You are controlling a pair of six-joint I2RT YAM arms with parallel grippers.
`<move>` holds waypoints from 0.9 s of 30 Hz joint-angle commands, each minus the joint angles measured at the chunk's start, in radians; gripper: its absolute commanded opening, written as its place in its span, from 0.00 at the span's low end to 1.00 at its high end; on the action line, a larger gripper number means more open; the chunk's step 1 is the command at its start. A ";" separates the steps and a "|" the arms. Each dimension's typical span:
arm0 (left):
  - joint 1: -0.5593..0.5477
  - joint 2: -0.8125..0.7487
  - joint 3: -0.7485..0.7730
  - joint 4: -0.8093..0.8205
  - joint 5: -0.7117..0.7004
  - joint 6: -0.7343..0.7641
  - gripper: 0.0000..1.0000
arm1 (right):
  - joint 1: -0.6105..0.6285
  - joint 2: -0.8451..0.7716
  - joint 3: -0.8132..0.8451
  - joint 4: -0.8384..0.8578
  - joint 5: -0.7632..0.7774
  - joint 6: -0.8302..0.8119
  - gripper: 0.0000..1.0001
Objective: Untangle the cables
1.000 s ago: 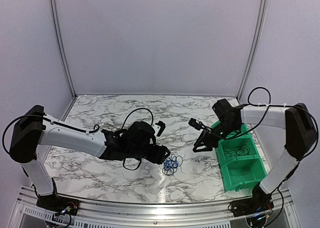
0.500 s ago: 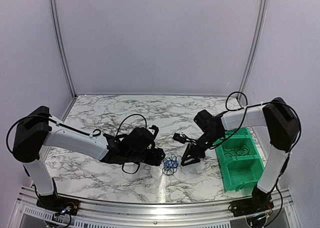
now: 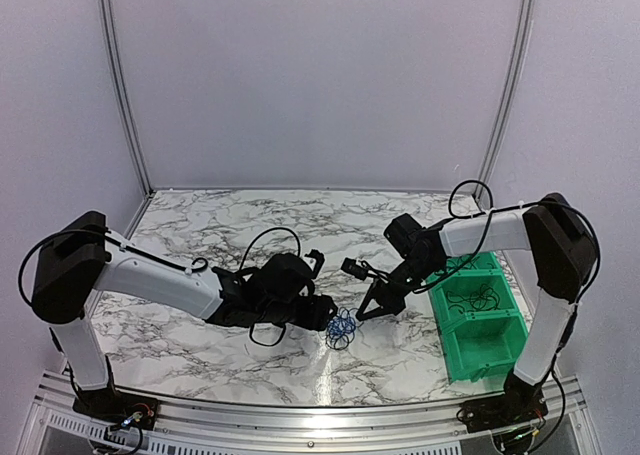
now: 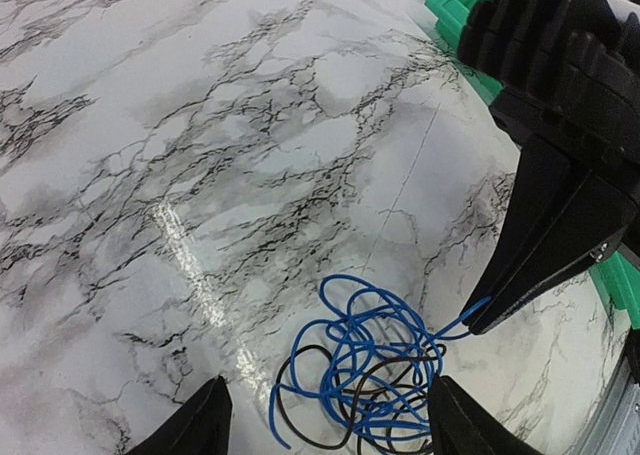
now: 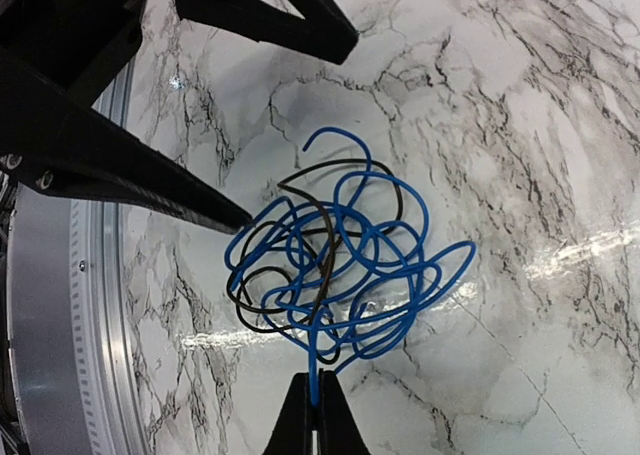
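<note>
Your left arm [image 3: 160, 280] is lying low, stretched across the counter [image 3: 220, 225] with the wrist nearly flat and pointing toward the right arm [image 3: 490, 230]. You're holding the left fingers [image 4: 200, 430] spread wide, tips down by the marble, gripping nothing.

The cable tangle [image 4: 360, 370] is sitting on the counter right between those two fingertips. It's mostly blue loops with a couple of dark strands running through. It's coming very close to the fingertip on the right of the left wrist view; I cannot tell whether they're touching.

Your right arm is reaching in from the right side, elbow high, forearm dropping toward the middle and the wrist tilting steeply down. The right fingers [image 5: 303, 425] are pinching together on a blue strand [image 5: 315, 360] sticking out of the tangle's near edge. The strand is running straight from the loops into the fingertips, and the rest of the tangle is lying just ahead of them. The right fingertip is landing just outside the left fingers' spread, beside the tangle.

The green bin [image 3: 480, 363] is sitting behind the right fingers at the right side of the counter, well apart from the tangle. It's showing three compartments. The middle one is holding loose black wires [image 3: 480, 297]. The near one looks empty.
</note>
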 commanded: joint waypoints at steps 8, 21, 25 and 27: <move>-0.013 0.139 0.114 0.106 0.026 0.066 0.69 | -0.001 -0.027 0.031 -0.010 -0.050 -0.029 0.00; -0.014 0.220 0.133 0.141 -0.034 0.023 0.65 | -0.024 -0.031 0.037 -0.023 -0.080 -0.039 0.00; -0.022 0.147 0.063 0.166 -0.085 0.030 0.65 | -0.050 -0.027 0.034 -0.023 -0.084 -0.045 0.00; -0.027 0.102 0.019 0.207 -0.091 0.057 0.65 | -0.064 -0.027 0.034 -0.023 -0.085 -0.048 0.00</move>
